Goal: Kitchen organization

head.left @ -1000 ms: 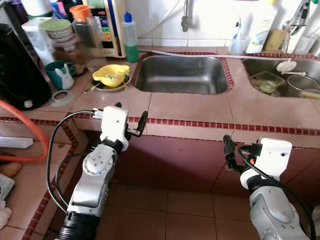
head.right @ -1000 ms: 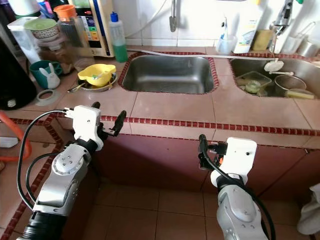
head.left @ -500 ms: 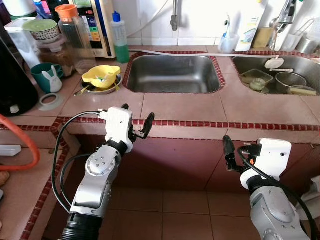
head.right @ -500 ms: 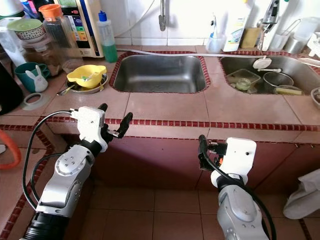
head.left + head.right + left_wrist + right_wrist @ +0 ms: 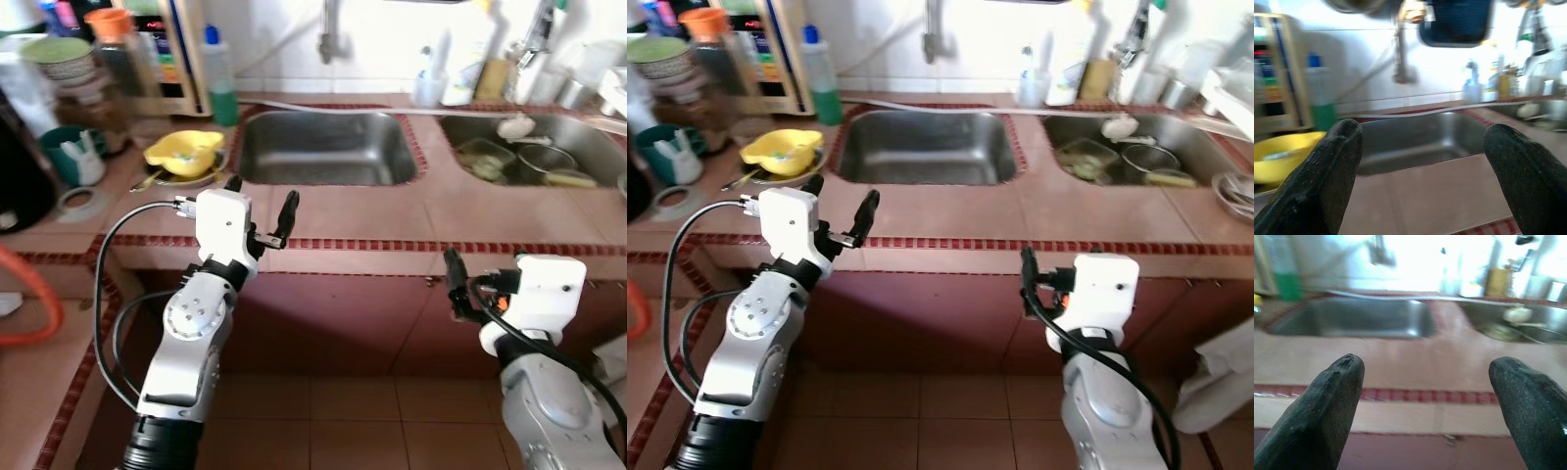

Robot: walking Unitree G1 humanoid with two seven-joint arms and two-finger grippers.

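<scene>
Pink tiled counter (image 5: 362,211), edged along its front with a strip of small dark red tiles: a bare stretch of tile is seen between the sinks and the front edge.

Rectangular stainless steel sink (image 5: 323,147), set into the counter near the middle: the basin is seen bare. A second steel sink (image 5: 1127,157) is set to its right, with a clear container, a steel pot and other dishes inside it.

Yellow plastic bowl (image 5: 183,151): placed on a steel plate just left of the middle sink, with cutlery beside it. A teal mug (image 5: 61,157) with a white rabbit figure and a green-filled bottle with a blue cap (image 5: 217,73) are set further left and back, among jars and a panel appliance crowding the counter's left rear.

Left tool (image 5: 259,208): held at the counter's front edge, before the left corner of the middle sink; its two black fingers (image 5: 1327,181) are spread well apart, nothing between them.

Right tool (image 5: 1027,279): held in front of the counter, higher than its top; in the right wrist view its fingers (image 5: 1327,406) are wide apart and nothing is held.

Brown tiled floor (image 5: 343,421): seen open between the two arms.
</scene>
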